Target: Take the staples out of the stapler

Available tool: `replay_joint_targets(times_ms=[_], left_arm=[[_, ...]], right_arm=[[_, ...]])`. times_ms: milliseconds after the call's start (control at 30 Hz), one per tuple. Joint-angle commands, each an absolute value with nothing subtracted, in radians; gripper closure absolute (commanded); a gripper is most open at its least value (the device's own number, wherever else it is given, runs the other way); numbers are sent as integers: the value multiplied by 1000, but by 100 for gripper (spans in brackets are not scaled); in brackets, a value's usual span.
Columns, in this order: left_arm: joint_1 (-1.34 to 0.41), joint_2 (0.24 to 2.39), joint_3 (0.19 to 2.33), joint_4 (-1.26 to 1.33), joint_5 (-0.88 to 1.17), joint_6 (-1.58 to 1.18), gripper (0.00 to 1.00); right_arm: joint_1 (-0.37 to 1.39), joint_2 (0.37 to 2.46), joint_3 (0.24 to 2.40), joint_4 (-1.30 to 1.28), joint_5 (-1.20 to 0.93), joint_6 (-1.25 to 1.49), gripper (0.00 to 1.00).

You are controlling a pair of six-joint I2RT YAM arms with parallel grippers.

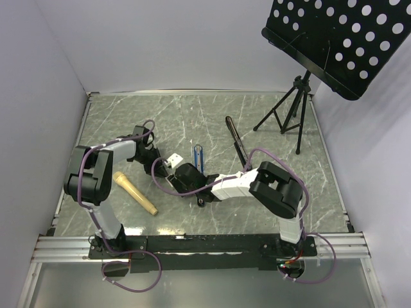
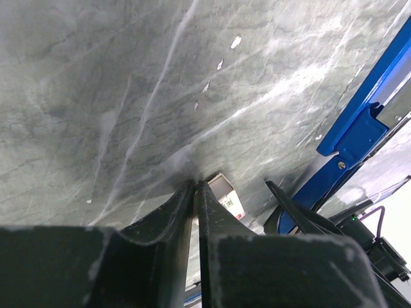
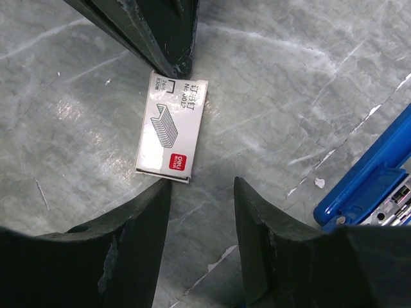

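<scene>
Top external: both arms reach in to the middle of the table (image 1: 270, 192). The left gripper (image 1: 160, 165) and right gripper (image 1: 183, 172) meet at a small box (image 1: 173, 160), with the blue stapler (image 1: 198, 156) lying opened just beside them.
Left pincer: in its own wrist view the left gripper (image 2: 196, 187) has its fingers pressed together, with nothing that I can make out between them. The tips touch the edge of the small box (image 2: 223, 192).
Right pincer: the right gripper (image 3: 199, 189) is part open and holds nothing. One fingertip is at the near edge of the small box (image 3: 170, 125), which lies flat.
Staples: pale flecks on the table beyond the left fingers look like chips in its surface, though they are too small to be sure. Silvery metal also shows in the open channel of the blue stapler (image 3: 379, 192), and I cannot tell whether a strip remains there.
Progress: my guess is partway, with the stapler open and its channel not clearly emptied.
Doing it well: I would go to the channel rather than the box. One gripper should steady the blue body. The other should come in low and in line with the channel, then nip any strip with the fingertips only.
Risk: strips this thin slip or scatter, and a wide sweep would shove the box.
</scene>
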State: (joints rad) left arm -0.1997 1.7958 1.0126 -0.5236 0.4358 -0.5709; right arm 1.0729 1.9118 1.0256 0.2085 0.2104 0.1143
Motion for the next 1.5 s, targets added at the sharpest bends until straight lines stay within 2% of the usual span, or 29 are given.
replay_joint_targets(times_ms=[0, 600, 1100, 1467], left_arm=[[-230, 1783, 966, -557, 382, -586, 84], [-235, 1700, 894, -594, 229, -630, 81], [-235, 1684, 897, -569, 262, -641, 82], [-235, 1643, 807, -503, 367, -702, 81]], right_arm=[[1065, 1956, 1003, 224, 273, 138, 48], [1025, 1868, 936, 167, 273, 163, 41], [1025, 1901, 1017, 71, 256, 227, 42], [1016, 1950, 1098, 49, 224, 298, 42]])
